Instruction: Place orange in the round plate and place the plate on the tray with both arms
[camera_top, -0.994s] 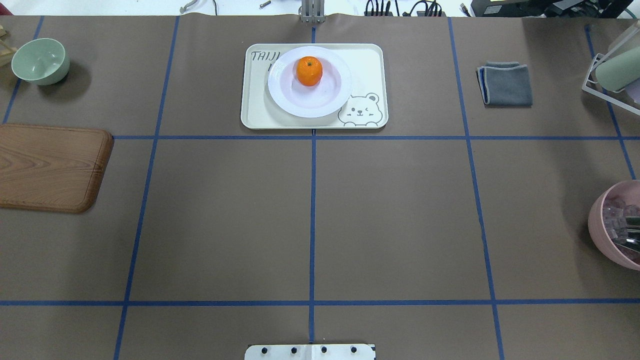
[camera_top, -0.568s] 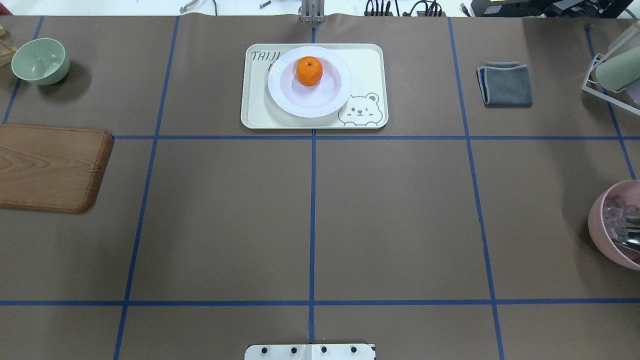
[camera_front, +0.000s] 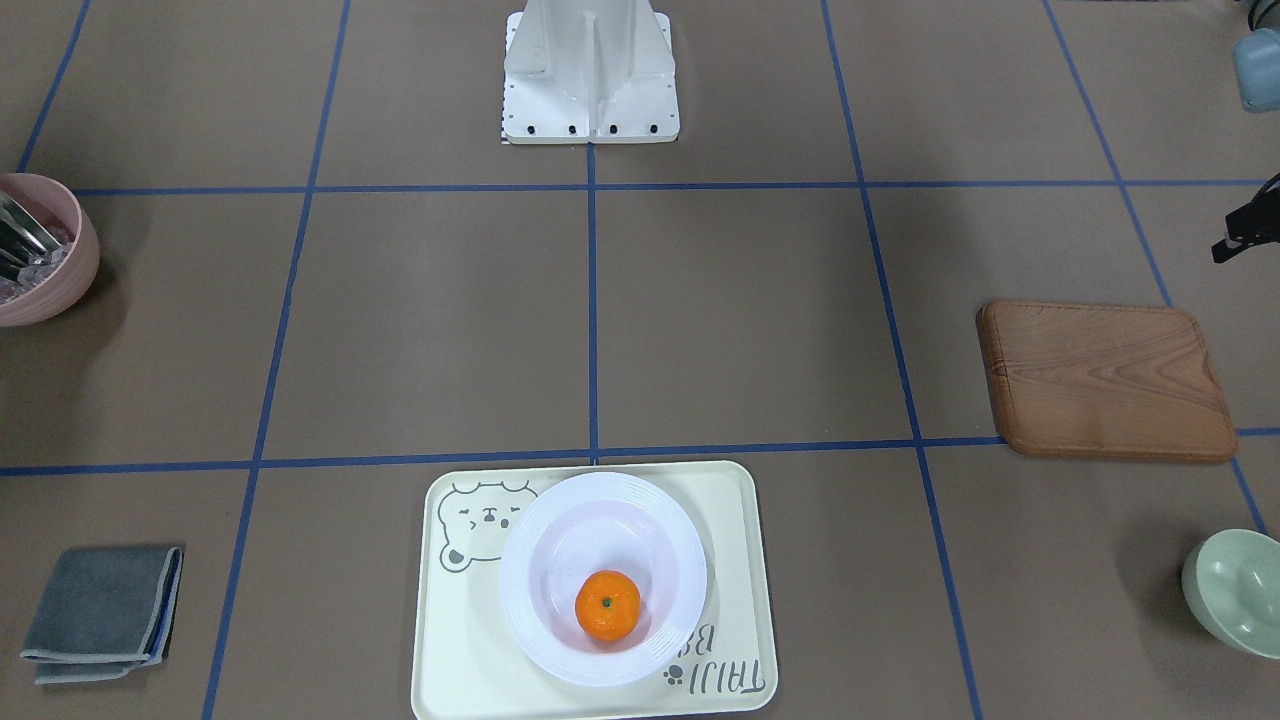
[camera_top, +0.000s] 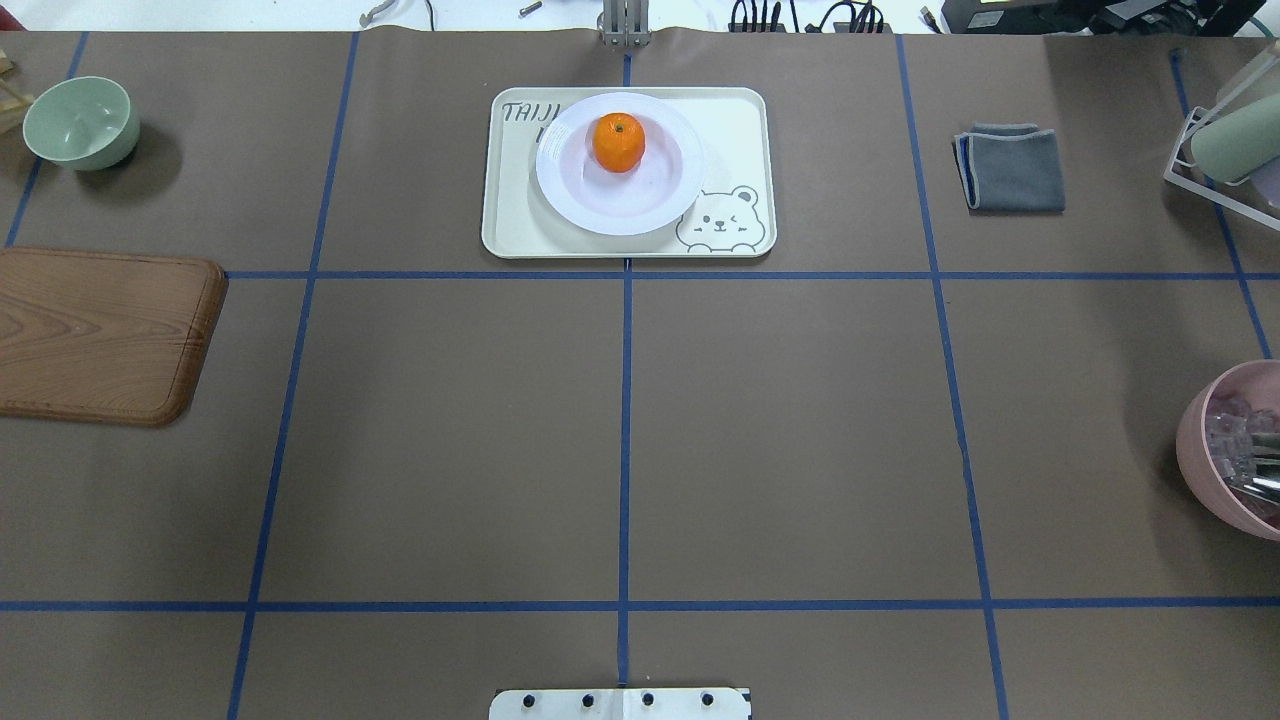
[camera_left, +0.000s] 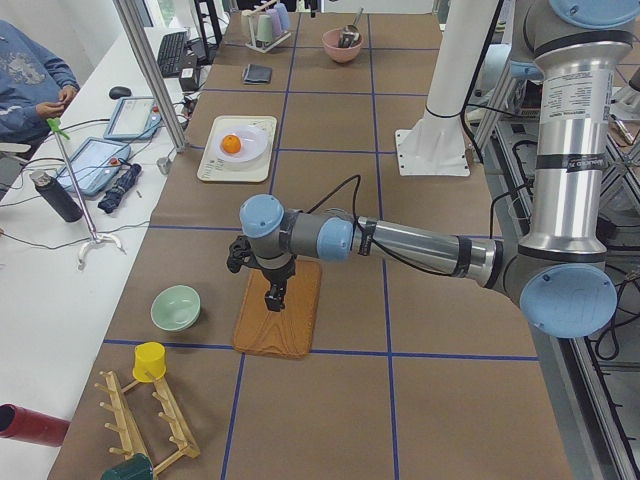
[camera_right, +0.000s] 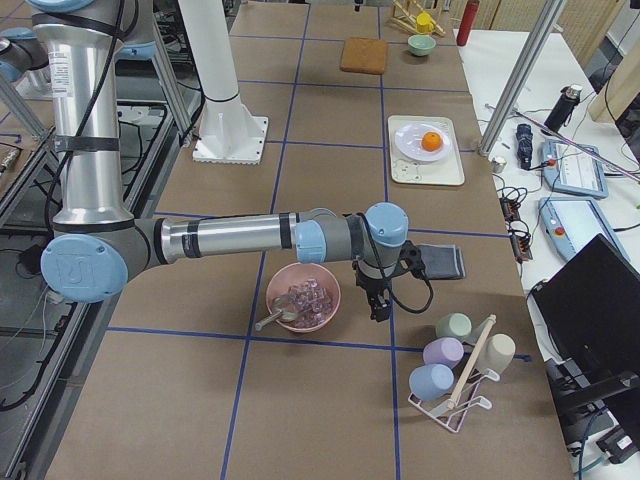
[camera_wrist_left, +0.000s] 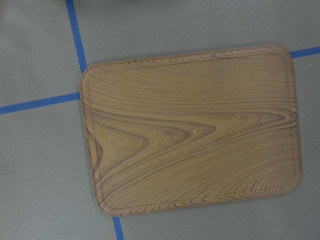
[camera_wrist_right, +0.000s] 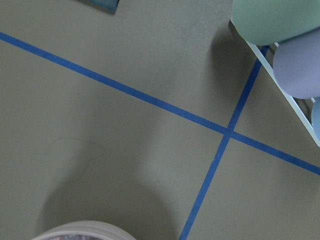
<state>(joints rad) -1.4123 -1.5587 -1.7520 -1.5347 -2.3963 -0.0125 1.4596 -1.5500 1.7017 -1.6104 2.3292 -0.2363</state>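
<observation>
The orange (camera_top: 618, 142) sits in the white round plate (camera_top: 640, 203), and the plate rests on the cream tray (camera_top: 735, 130) at the far middle of the table. The front-facing view shows the same: orange (camera_front: 607, 605), plate (camera_front: 620, 520), tray (camera_front: 460, 640). Both arms are far from the tray. My left gripper (camera_left: 274, 298) hangs over the wooden board (camera_left: 280, 315). My right gripper (camera_right: 378, 308) hangs beside the pink bowl (camera_right: 302, 297). I cannot tell whether either gripper is open or shut. Neither wrist view shows fingers.
A wooden board (camera_top: 100, 335) and a green bowl (camera_top: 80, 122) lie at the left. On the right are a grey cloth (camera_top: 1012, 167), a cup rack (camera_top: 1225, 150) and a pink bowl (camera_top: 1235, 450). The robot base (camera_front: 590, 70) stands at the near edge.
</observation>
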